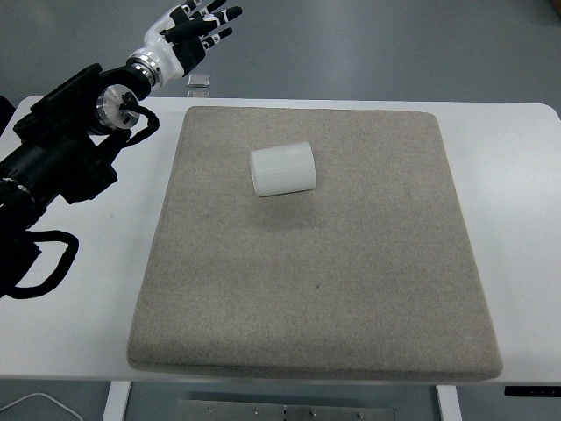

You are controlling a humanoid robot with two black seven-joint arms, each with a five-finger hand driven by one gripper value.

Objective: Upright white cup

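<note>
**White cup lies on its side, my left hand is empty**

The white cup [282, 169] lies on its side on the grey mat [316, 289], in the far half of the mat and a little left of its middle. Its body has fine ribs. The long axis goes from left to right, with the right end a little farther from me. I cannot tell which end is the mouth, and I cannot see inside, so I cannot say if something is in it. A soft shadow lies on the mat just near of the cup.

The mat covers most of the white table [517, 219], and bare table shows on the left, on the right and along the far edge.

My left hand [191, 28] is raised beyond the far left corner of the mat, over the far edge of the table. My fingers [219, 17] are spread and point to the far right; they hold nothing. The hand is well apart from the cup. My left arm [61, 158] reaches in over the left side of the table.

A small flat object [200, 81] is just below my hand, past the far edge.
</note>
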